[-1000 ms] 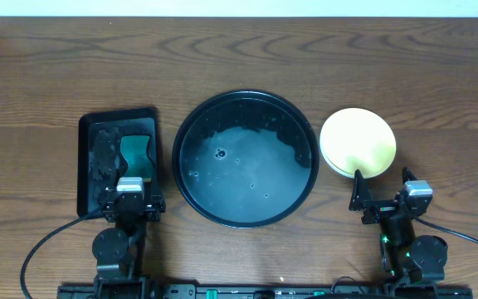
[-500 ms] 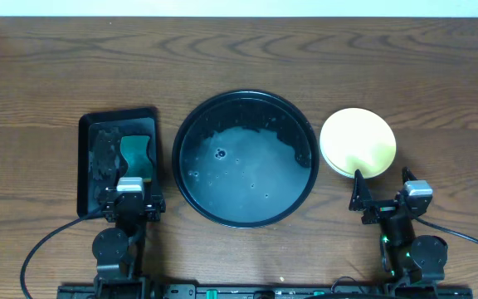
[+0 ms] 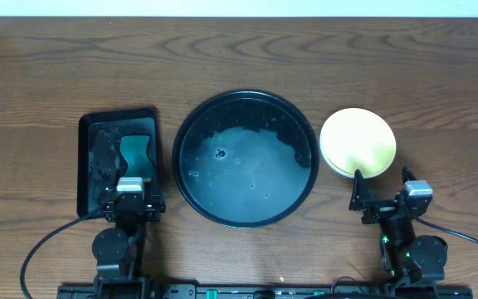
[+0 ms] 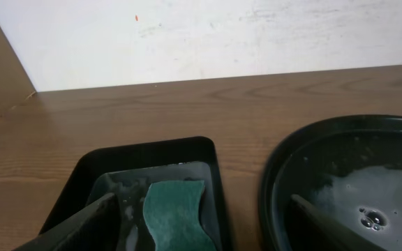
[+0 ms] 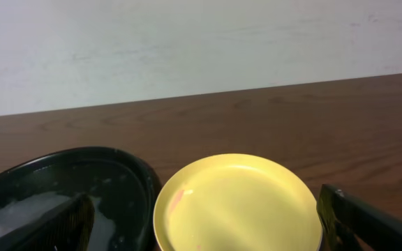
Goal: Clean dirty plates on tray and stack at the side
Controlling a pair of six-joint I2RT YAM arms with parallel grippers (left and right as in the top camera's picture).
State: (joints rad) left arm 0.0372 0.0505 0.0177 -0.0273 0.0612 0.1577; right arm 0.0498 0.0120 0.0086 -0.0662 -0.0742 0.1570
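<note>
- All of the brown table (image 3: pixel 239 58) is seen just as it was a second ago; nothing on it has been moved.
- No plate is left in the big round black tray (image 3: pixel 222 104); only soapy water is seen in it.
- The small black tray (image 3: pixel 90 166) is set to the left of the big one, near it but not touching.
- The plates (image 3: pixel 358 141) are piled on the table just to the right of the big tray, with the yellow one on top. A pale edge is seen under it, but how many lie below cannot be told.
- The green sponge (image 3: pixel 138 156) is laid in the small tray and is not being used.
- The left gripper (image 4: pixel 202 202) is held by the small tray with its fingers apart, and nothing is held in it.
- The right gripper (image 5: pixel 204 195) is held near the plates, with its fingers apart and nothing in it.
- Since nothing has been changed, the job is thought to be done.
</note>
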